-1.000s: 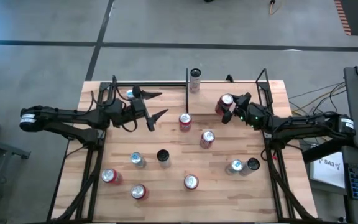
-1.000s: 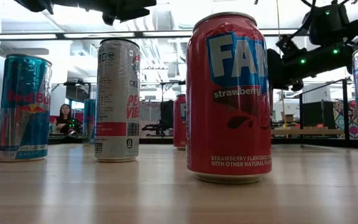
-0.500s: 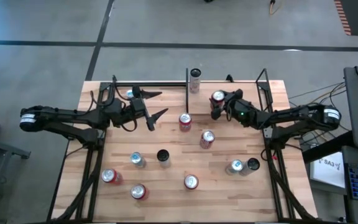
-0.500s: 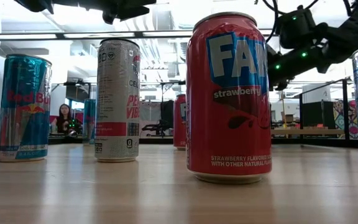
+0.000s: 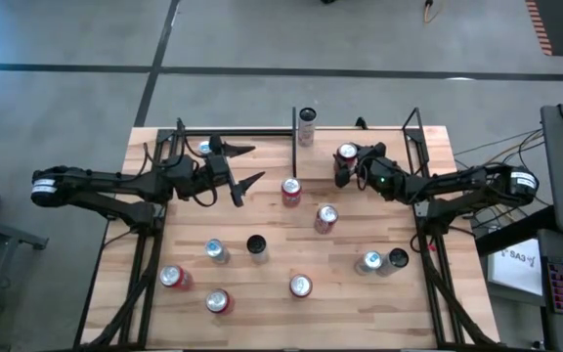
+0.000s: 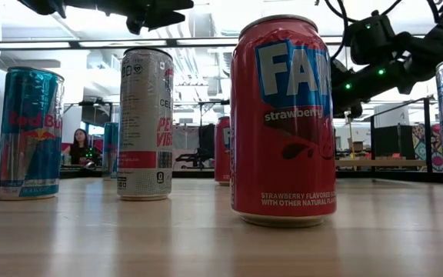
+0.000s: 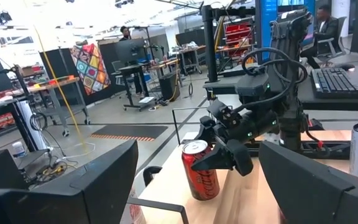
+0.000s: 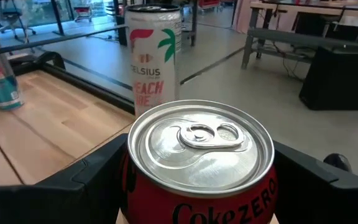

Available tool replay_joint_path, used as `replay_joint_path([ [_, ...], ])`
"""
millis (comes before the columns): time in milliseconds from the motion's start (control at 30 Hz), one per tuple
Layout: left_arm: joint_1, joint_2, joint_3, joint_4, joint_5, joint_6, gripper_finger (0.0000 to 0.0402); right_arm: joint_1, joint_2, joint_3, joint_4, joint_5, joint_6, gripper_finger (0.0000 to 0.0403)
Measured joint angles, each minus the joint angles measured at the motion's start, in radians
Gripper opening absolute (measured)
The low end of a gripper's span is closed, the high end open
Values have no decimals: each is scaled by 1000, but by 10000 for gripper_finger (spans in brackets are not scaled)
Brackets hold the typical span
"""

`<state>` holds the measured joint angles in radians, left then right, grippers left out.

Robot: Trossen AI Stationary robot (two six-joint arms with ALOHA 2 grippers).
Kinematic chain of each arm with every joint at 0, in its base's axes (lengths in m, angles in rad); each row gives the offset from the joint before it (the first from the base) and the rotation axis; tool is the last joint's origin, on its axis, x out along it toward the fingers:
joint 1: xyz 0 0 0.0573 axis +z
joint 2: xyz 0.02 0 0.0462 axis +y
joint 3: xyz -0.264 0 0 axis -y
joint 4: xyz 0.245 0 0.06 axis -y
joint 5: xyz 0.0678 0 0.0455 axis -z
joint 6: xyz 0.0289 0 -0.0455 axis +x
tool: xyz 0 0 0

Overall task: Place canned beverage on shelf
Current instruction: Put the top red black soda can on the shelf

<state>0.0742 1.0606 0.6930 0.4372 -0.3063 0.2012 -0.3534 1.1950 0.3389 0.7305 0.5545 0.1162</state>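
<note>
In the left half of the high view, the left gripper (image 5: pixel 241 164) hovers with its fingers spread and empty, apparently waiting above the table. In the upper right of centre, the right gripper (image 5: pixel 348 164) clasps the red can (image 5: pixel 346 155) by its sides, upright. This probably allows the can to go down flat on the shelf near the white can (image 5: pixel 307 125).
</note>
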Motion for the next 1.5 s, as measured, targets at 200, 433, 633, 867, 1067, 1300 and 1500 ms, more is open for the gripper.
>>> replay_joint_path([
  [200, 0, 0, 0, 6, 0, 0, 320, 1, 2, 0, 4, 0, 8, 295],
  [433, 0, 0, 0, 5, 0, 0, 320, 1, 32, 0, 13, 0, 6, 295],
  [633, 0, 0, 0, 5, 1, 0, 320, 1, 38, 0, 15, 9, 31, 297],
  [867, 0, 0, 0, 3, 1, 0, 320, 1, 38, 0, 8, 12, 44, 325],
  [1067, 0, 0, 0, 3, 1, -1, 320, 1, 37, 0, 9, 14, 47, 325],
  [1300, 0, 0, 0, 3, 1, -9, 320, 1, 24, 0, 9, 14, 57, 333],
  [1500, 0, 0, 0, 3, 1, -9, 320, 1, 18, 8, 8, 15, 56, 342],
])
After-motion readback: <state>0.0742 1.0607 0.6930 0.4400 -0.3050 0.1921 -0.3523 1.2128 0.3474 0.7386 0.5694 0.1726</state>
